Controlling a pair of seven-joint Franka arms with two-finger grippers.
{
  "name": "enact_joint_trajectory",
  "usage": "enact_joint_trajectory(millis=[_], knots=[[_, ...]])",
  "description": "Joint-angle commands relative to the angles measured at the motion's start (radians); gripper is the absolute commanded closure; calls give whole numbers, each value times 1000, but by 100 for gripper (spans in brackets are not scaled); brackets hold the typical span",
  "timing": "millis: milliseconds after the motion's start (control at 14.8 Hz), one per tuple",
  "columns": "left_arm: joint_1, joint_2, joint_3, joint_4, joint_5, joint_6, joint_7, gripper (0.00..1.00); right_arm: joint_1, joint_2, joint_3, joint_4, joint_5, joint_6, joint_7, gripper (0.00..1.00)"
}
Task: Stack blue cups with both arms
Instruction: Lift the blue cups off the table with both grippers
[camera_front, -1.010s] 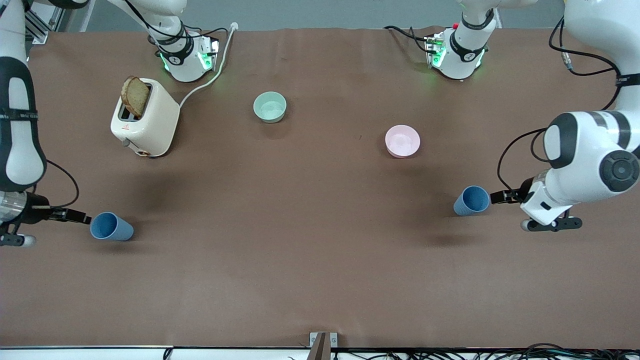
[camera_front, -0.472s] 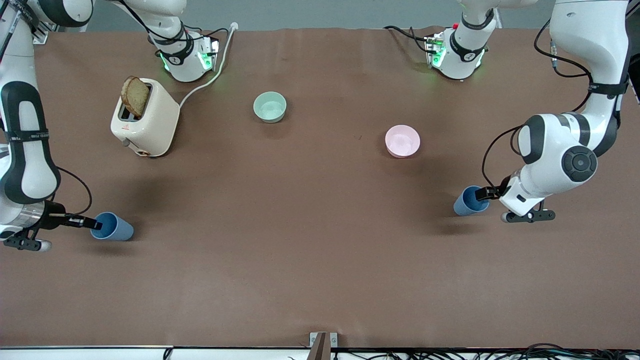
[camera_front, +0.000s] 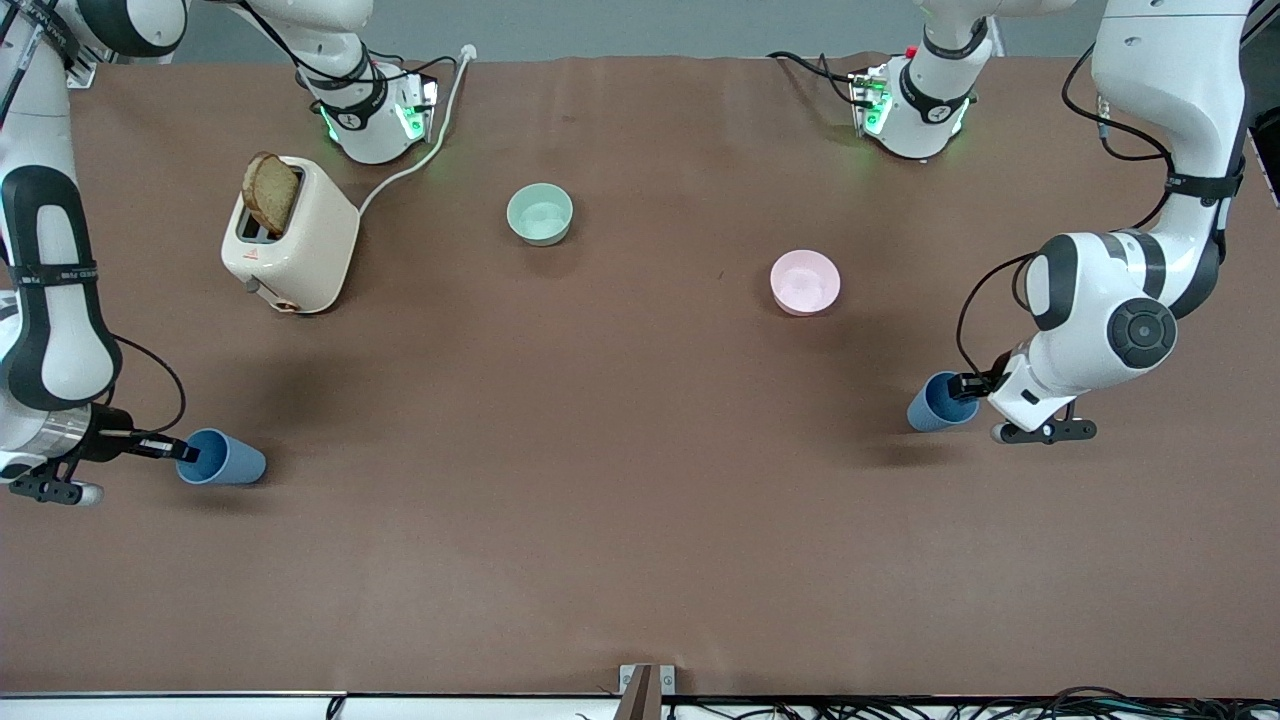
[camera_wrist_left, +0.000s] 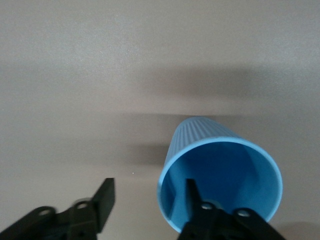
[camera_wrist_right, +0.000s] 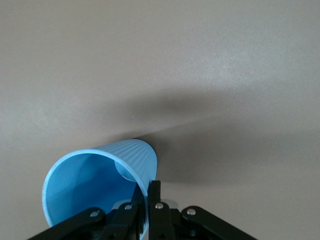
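Observation:
Two blue cups stand on the brown table. One cup (camera_front: 228, 460) is near the right arm's end. My right gripper (camera_front: 188, 452) is at its rim. In the right wrist view the right gripper (camera_wrist_right: 148, 197) is shut on the wall of this cup (camera_wrist_right: 95, 185), one finger inside and one outside. The other cup (camera_front: 932, 405) is near the left arm's end. My left gripper (camera_front: 966, 385) is at its rim. In the left wrist view the left gripper (camera_wrist_left: 148, 197) is open, with one finger inside the cup (camera_wrist_left: 220, 160) and the other outside.
A cream toaster (camera_front: 300, 240) with a bread slice (camera_front: 270, 193) stands near the right arm's base, with a white cable (camera_front: 410, 165). A pale green bowl (camera_front: 540, 213) and a pink bowl (camera_front: 805, 281) sit farther from the front camera than the cups.
Both grippers have moved down onto the cups' rims. The right gripper's cup has shifted slightly.

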Motion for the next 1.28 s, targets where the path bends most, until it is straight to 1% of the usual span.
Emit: enact_joint_trajectory(millis=[0, 202, 269, 404, 472, 606, 674, 808, 943, 1078, 1212], knots=[[-3, 8, 0, 14, 5, 2, 17, 63, -6, -47, 10, 1, 16, -19, -5, 97], [-3, 8, 0, 21, 5, 0, 18, 93, 15, -160, 7, 2, -4, -95, 1, 98], [-3, 9, 1, 24, 5, -2, 20, 99, 31, -204, 5, 1, -40, -111, 9, 98], [-4, 6, 0, 50, 8, -6, 18, 99, 48, -300, 11, 1, -152, -185, 57, 98], [-6, 2, 0, 75, 13, -23, 18, 99, 68, -349, 13, 1, -189, -225, 76, 98], [-29, 3, -6, 162, 16, -98, 15, 99, 104, -432, 11, 2, -223, -282, 98, 98], [-42, 8, -20, 222, 16, -147, 12, 99, 118, -468, 13, 2, -242, -308, 128, 98], [-96, 35, -46, 358, 15, -251, 9, 100, 144, -542, 15, 1, -257, -403, 195, 98], [-156, 75, -52, 473, 7, -307, 12, 100, 155, -603, 16, -5, -257, -468, 211, 98], [-213, 118, -69, 543, 2, -314, 15, 100, 155, -642, 16, -7, -257, -534, 226, 98], [-236, 167, -103, 598, -47, -313, 9, 100, 160, -664, 21, -2, -256, -585, 234, 98]])
